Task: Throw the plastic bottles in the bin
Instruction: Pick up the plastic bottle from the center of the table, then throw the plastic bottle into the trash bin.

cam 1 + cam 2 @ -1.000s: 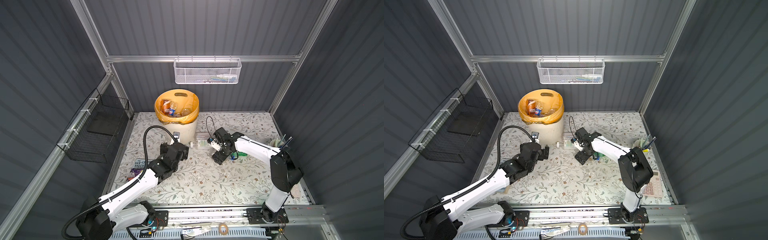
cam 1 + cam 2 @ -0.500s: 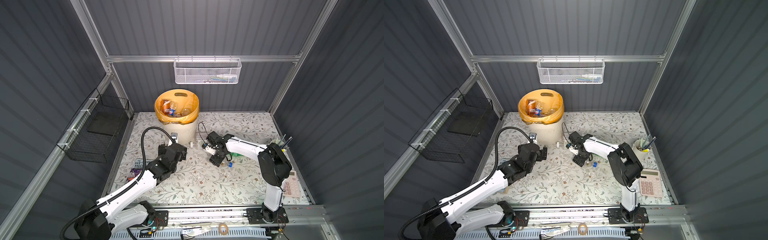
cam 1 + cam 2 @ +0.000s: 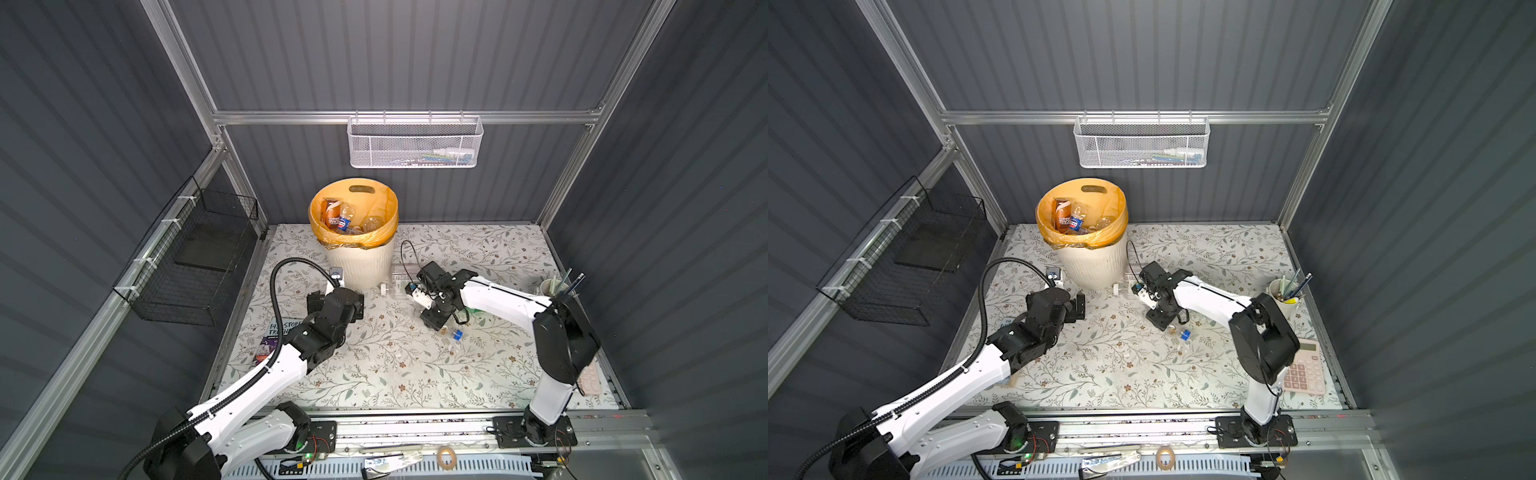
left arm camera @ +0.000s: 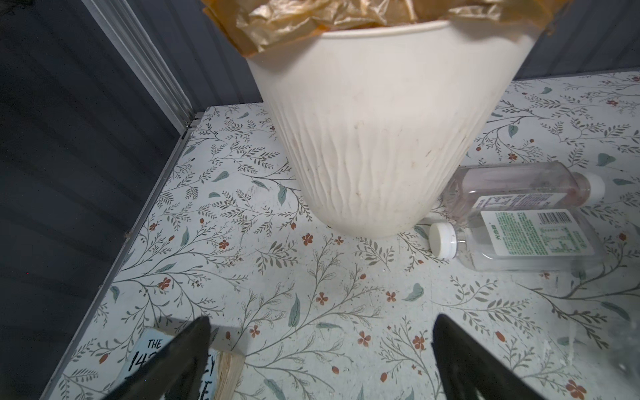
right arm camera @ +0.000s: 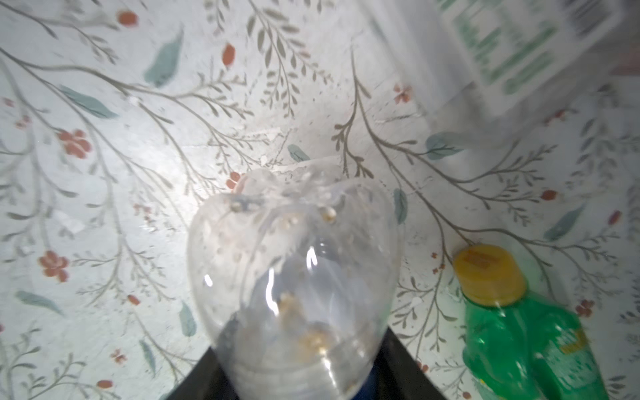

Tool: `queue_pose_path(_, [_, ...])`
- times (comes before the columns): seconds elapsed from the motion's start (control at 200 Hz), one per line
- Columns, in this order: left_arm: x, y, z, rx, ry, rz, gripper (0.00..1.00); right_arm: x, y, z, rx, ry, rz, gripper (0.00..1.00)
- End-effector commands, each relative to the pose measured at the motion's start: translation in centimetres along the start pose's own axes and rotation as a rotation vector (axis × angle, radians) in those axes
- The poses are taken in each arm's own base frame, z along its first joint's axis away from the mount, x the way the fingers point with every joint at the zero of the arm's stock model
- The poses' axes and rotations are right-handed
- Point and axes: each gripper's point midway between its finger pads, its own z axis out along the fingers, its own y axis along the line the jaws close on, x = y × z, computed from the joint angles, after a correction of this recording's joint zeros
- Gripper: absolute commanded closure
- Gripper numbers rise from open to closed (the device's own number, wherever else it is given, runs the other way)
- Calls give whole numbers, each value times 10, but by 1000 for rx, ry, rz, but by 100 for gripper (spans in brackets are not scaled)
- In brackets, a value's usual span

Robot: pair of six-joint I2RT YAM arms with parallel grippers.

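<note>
1. Right gripper [image 3: 433,325] has shifted slightly toward 8 o'clock since a second ago. Its fingers [image 5: 398,374], spread wide then, now press on both sides of the clear blue-capped bottle [image 5: 294,270]. The left arm has barely shifted.
2. That bottle lies between the fingers with its base pointing to 9 o'clock. In both top views its capped end pokes out at 4 o'clock of the gripper. Whether it has left the desk [image 3: 374,374] I cannot tell.
3. Left gripper [image 4: 318,332] has its fingers wide apart with nothing between them. It hangs well above the desk and is aimed at the foot of the bin [image 4: 363,138], at its 12 o'clock.
4. Done so far: the bin, at 10 o'clock of the right gripper, holds several bottles. Among them are a brown bottle [image 3: 331,212], a blue-labelled bottle [image 3: 343,223] and some clear ones.
5. Left to do, as far as the views show, is four bottles.
   - The gripped one.
   - A pink-tinted bottle [image 4: 512,180] and a green-labelled clear bottle [image 4: 530,239], both white-capped. They lie side by side just beside the bin's foot, at 11 o'clock of the right gripper.
   - A green bottle [image 5: 519,339] with a yellow cap, near the gripped one at about 2 o'clock and partly under the right arm.
6. My judgement is that the task is past halfway and the step in hand is the grasp. The lift and the carry over the rim are not yet done.
</note>
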Motion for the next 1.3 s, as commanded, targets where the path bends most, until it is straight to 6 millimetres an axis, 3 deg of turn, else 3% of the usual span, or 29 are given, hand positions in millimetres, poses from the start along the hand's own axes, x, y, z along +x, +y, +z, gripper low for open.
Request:
queue_pose_path(0.0, [7,8,1,-15,15,-37,0,-31,-9,-49,1,-239,126,49])
queue_pose_path(0.25, [20,7,8,-20,49,-28,0,-79,-42,-193,129,-809,242,44])
queue_pose_path(0.355, [24,2,11,-5,69,-10,0,-102,-48,-238,116,-931,241,44])
queue_pose_path(0.45, [27,-3,14,15,89,9,0,-141,-47,-273,54,-1012,217,44])
queue_pose_path(0.48, [27,-6,15,25,95,17,0,-156,-45,-275,18,-1021,211,45])
queue_pose_path(0.535, [28,-9,16,34,106,27,0,-188,-41,-297,-59,-1080,202,46])
queue_pose_path(0.59, [30,-12,18,37,122,36,0,-222,-34,-301,-177,-1092,193,45])
queue_pose_path(0.645, [33,-13,21,32,141,43,0,-251,-18,-295,-315,-1042,162,41])
queue_pose_path(0.68, [35,-13,22,27,154,48,0,-264,-12,-282,-361,-971,151,40])
queue_pose_path(0.72, [36,-13,24,22,164,54,0,-277,-14,-269,-357,-917,159,36])
queue_pose_path(0.725, [37,-13,24,22,166,55,0,-277,-15,-276,-352,-928,155,36])
queue_pose_path(0.765, [39,-14,25,20,176,57,0,-287,-27,-269,-314,-918,185,33])
queue_pose_path(0.845, [42,-15,26,24,189,60,0,-291,-56,-265,-291,-930,281,14])
queue_pose_path(0.95, [44,-18,27,33,199,60,0,-282,-81,-268,-283,-941,368,3])
queue_pose_path(0.97, [43,-18,27,33,199,58,0,-279,-82,-280,-262,-971,361,2])
queue_pose_path(1.161, [32,-22,28,46,183,55,0,-230,-108,-309,-77,-1045,409,1])
queue_pose_path(1.231, [27,-27,28,65,176,57,0,-206,-118,-306,-20,-1020,441,1])
queue_pose_path(1.296, [24,-29,27,77,167,56,0,-179,-128,-291,21,-972,493,1])
